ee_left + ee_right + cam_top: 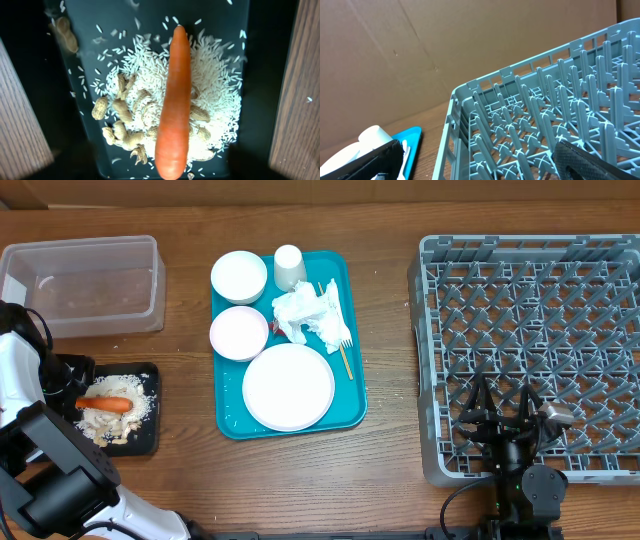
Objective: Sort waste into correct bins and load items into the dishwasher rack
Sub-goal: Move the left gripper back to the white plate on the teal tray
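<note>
An orange carrot (106, 405) (174, 100) lies on rice and peanut scraps (130, 110) in the shallow black tray (148, 435) (85, 30). My left gripper (80, 392) (160, 165) hangs open just above it, with a finger on each side of the carrot's thick end. The clear tub (82, 283) stands behind. On the teal tray (232, 425) are the plate (288, 387), two bowls (239, 276) (239, 333), a cup (289, 266), a crumpled napkin (303, 312), a white fork (337, 315), a wooden stick (345, 361) and a red scrap (272, 330). My right gripper (505, 423) (485, 167) is open over the front of the grey rack (530, 310) (530, 115).
The tub holds only faint residue. The rack has no dishes among its pegs. Bare wooden table (390, 470) lies between the teal tray and the rack. A brown cardboard wall (420, 45) stands behind the table.
</note>
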`<state>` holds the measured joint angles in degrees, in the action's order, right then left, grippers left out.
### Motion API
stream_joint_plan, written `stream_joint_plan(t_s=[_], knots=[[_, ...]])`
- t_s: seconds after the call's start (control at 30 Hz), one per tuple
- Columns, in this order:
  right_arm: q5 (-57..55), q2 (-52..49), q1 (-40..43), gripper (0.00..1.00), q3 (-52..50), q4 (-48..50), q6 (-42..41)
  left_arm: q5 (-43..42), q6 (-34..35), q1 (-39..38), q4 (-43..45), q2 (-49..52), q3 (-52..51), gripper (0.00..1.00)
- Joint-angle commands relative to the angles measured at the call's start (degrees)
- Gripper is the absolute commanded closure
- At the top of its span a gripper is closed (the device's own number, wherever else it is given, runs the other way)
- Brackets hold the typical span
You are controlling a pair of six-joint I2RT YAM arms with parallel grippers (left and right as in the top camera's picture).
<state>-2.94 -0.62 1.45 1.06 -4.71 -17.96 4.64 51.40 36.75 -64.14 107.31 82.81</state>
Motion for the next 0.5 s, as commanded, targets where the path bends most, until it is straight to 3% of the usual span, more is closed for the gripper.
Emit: stream_joint_plan(t_s=[0.0, 0.47], knots=[[0.0, 0.5, 0.2, 0.00, -0.6, 0.2, 0.4, -1.9, -2.6, -0.2, 0.0, 0.2, -0.2, 0.00], [0.0, 0.5, 0.2, 0.00, -0.6, 0.2, 0.4, -5.0, -4.2, -3.0, -6.6, -3.8, 5.8, 0.00]])
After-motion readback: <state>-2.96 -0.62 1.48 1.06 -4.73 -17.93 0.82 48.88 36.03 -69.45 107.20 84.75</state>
